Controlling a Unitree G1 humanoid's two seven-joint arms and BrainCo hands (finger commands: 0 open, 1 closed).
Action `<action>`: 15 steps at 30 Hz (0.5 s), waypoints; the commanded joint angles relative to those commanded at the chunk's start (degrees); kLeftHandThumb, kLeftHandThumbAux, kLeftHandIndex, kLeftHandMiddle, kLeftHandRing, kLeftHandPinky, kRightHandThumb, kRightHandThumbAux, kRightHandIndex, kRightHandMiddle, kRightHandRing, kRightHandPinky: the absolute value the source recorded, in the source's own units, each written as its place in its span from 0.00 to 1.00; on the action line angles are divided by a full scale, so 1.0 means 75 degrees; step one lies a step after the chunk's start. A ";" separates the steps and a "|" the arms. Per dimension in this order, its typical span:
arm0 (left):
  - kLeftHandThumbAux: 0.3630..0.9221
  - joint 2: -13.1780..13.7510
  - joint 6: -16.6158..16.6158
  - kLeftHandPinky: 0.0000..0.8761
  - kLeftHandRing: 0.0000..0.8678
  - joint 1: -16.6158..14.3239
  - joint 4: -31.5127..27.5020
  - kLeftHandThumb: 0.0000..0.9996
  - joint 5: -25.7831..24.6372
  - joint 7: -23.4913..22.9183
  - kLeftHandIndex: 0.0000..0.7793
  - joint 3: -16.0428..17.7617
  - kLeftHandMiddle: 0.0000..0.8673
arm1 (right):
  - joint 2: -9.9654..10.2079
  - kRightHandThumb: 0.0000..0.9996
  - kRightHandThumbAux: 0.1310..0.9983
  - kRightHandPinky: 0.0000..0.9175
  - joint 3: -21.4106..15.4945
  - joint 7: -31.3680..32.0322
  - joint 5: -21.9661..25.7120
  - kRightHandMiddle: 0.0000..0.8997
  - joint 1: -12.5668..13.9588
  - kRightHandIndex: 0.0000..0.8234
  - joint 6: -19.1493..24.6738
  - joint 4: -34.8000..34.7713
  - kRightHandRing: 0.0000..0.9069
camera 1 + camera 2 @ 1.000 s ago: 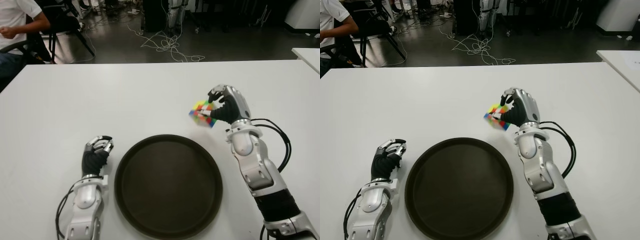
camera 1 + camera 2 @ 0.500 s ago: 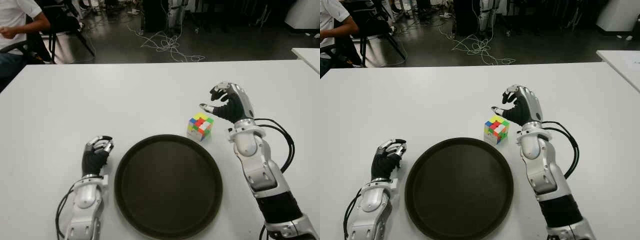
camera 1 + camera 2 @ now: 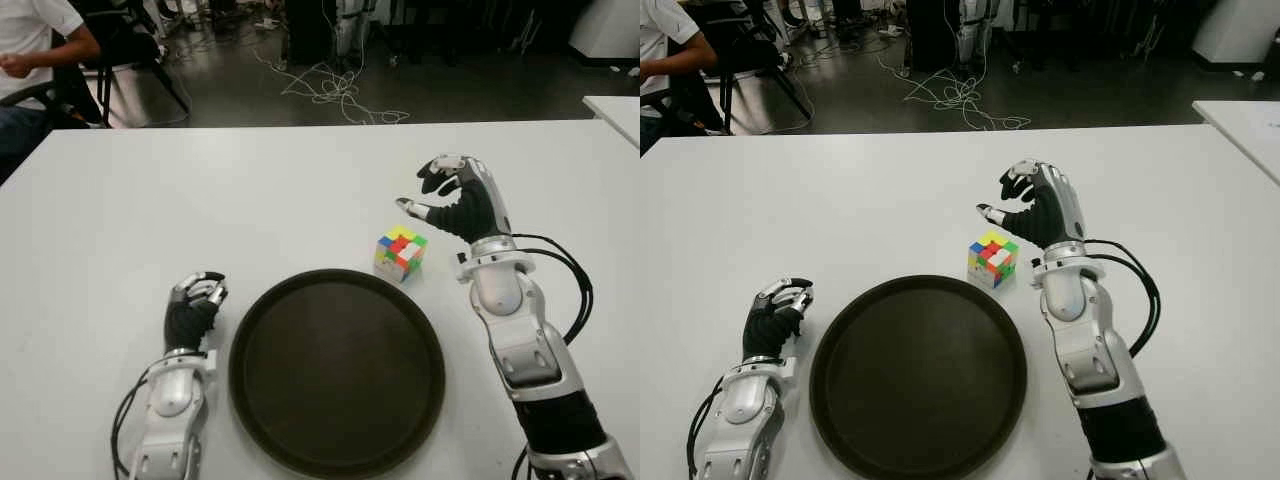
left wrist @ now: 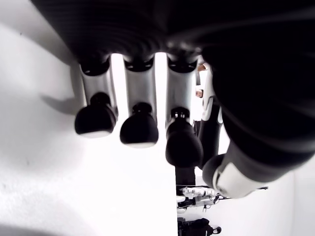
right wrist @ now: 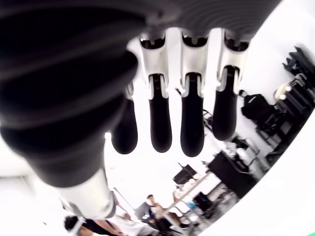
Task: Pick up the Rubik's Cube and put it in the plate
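White counter (image 3: 300,180) is being shown under both arms, with a cable-strewn floor (image 3: 330,85) and a seated person (image 3: 35,50) lying beyond its far edge.

At the right hand (image 3: 455,205), the fingers are being held apart and loosely curved, with nothing between them. A second ago the cube (image 3: 400,251) was being carried in this hand above the counter; half a second ago it was already sitting on the counter, and now the hand is being drawn a little up and away from it. The cube is now being left on the counter, just beside the far rim of the plate (image 3: 432,345) and outside it. So the drop is being judged a miss: the cube is not being delivered into the plate, and a fresh grasp is likely being called for.

The left hand (image 3: 194,305) is being kept curled and empty, showing just to the left of the plate.

Whether the cube is touching the plate's rim cannot be told. In the right wrist view only the fingers (image 5: 191,123) and far-off room clutter are being shown, with the cube out of sight. The person is being cut off by the frame edge.
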 joint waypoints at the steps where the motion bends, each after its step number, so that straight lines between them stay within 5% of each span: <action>1: 0.61 -0.0007 -0.0004 0.95 0.96 -0.0001 0.0001 0.71 0.0002 0.0012 0.57 0.0003 0.94 | 0.0008 0.19 0.81 0.89 -0.0001 0.0018 0.0004 0.89 0.0003 0.81 0.0014 -0.0016 0.90; 15: 0.61 -0.0111 -0.0292 0.96 0.96 -0.0032 0.0170 0.71 -0.0141 0.0125 0.57 0.0093 0.94 | 0.0015 0.17 0.81 0.89 0.0002 0.0108 -0.0028 0.89 -0.0009 0.80 0.0013 0.0034 0.91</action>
